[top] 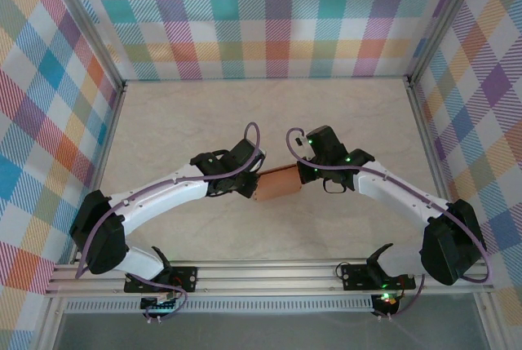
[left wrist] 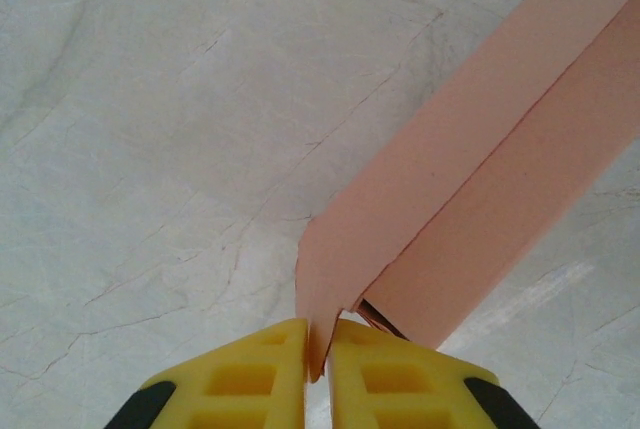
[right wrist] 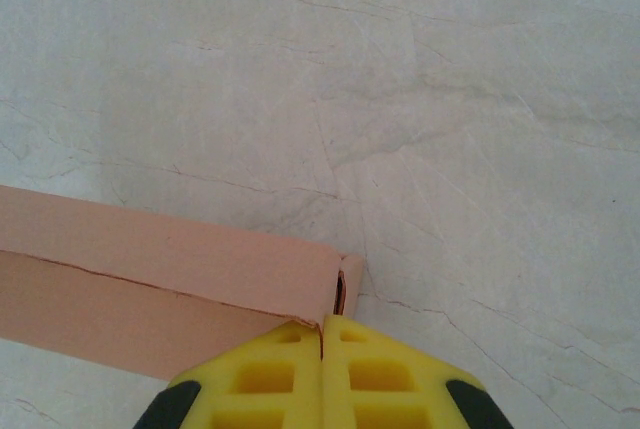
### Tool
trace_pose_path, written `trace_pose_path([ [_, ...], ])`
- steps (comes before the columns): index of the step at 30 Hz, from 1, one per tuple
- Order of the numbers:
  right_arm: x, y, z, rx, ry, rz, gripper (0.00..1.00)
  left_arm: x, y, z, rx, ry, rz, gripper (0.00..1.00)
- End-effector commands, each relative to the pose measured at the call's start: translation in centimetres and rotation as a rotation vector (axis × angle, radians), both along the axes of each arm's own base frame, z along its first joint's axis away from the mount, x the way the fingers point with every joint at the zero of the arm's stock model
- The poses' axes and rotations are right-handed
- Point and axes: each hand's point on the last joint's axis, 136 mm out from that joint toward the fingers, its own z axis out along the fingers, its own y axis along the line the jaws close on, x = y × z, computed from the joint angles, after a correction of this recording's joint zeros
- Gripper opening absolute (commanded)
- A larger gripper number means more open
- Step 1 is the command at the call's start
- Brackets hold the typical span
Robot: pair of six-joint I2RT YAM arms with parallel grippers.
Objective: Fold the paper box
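left gripper (left wrist: 318, 344): nearly closed, pinching a thin flap edge of the paper box (top: 277, 183) between its yellow fingers (left wrist: 250, 374).
right gripper (right wrist: 322, 334): jaws shut tight at the box's opposite end corner; can't tell if any card is caught between them.
why: one arm at each end looks like bracing, so a panel can crease along its fold line.
paper box: mid-counter, between the two grippers, long panels partly folded over.
counter (top: 342, 113): pale, marbled, below the held-up box.
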Motion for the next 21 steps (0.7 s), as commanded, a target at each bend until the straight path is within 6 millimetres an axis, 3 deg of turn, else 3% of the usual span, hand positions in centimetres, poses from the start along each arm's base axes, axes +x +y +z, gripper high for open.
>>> trace_pose_path([
  [1, -0.3, 0.4, -0.4, -0.006, 0.033, 0.011, 0.0, -0.2, -0.6, 1.3, -0.024, -0.01, -0.021, 0.12],
  [5, -0.3, 0.4, -0.4, -0.005, 0.034, 0.014, 0.0, -0.1, -0.8, 1.7, -0.039, -0.016, -0.018, 0.19],
  [8, -0.3, 0.4, -0.4, -0.004, 0.034, 0.013, 0.0, 0.0, -0.8, 2.1, -0.047, -0.024, -0.016, 0.19],
  [21, -0.4, 0.7, -0.3, 0.009, 0.034, 0.018, 0.0, 0.1, -0.2, 0.7, 0.003, -0.014, -0.005, 0.01],
])
